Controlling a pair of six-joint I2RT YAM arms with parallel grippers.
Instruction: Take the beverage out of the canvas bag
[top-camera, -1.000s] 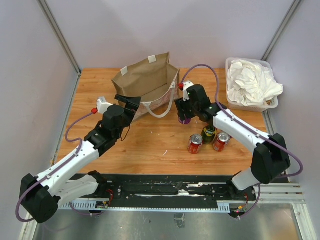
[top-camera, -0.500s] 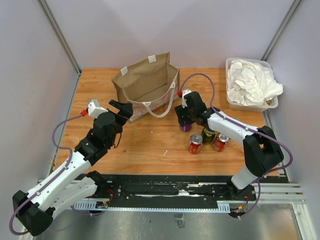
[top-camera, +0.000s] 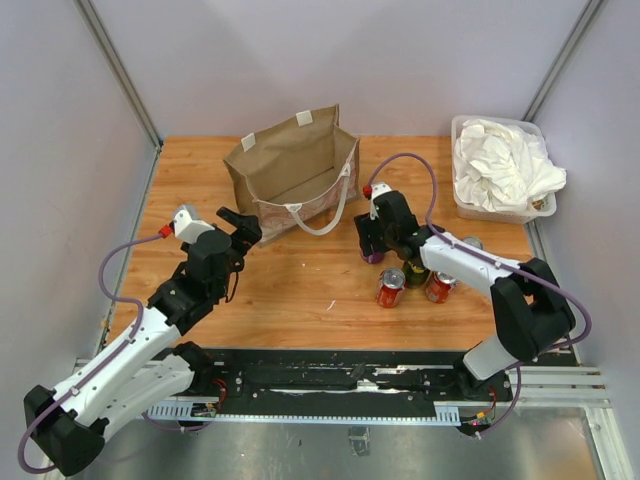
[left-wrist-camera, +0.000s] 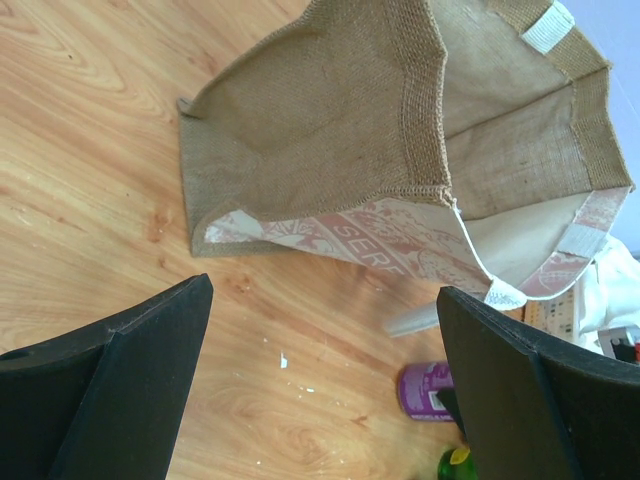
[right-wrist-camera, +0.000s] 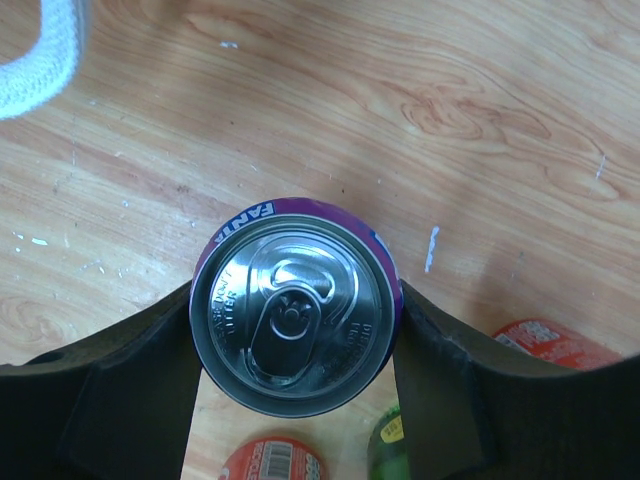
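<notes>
Left gripper (top-camera: 236, 224): fingers wide apart, holding nothing. It hovers just off the bag's near-left corner and is not touching the fabric.

Bag (top-camera: 291, 177): upright at the back of the table (top-camera: 300, 290), mouth open to the top camera. No drink shows in the part of the interior that is visible. A rope handle (top-camera: 322, 222) droops over the near side.

Purple can (right-wrist-camera: 296, 305): out of the bag, just right of the handle, on the near-right side of the bag. It is upright, long axis vertical, lid facing straight up into the wrist camera.

Right gripper (top-camera: 371, 238): comes down from above, one finger on each side of the can wall and clamped on it. I cannot tell whether the base rests on the wood or sits just above it.

Further right: two red cans (top-camera: 390, 288) and a green bottle (top-camera: 415, 272) stand near the purple one.

Judgement: the right arm owns this move. Removal looks nearly done. What's left is to set the can down, part the fingers sideways and lift straight up along its axis, keeping clear of its neighbours.
</notes>
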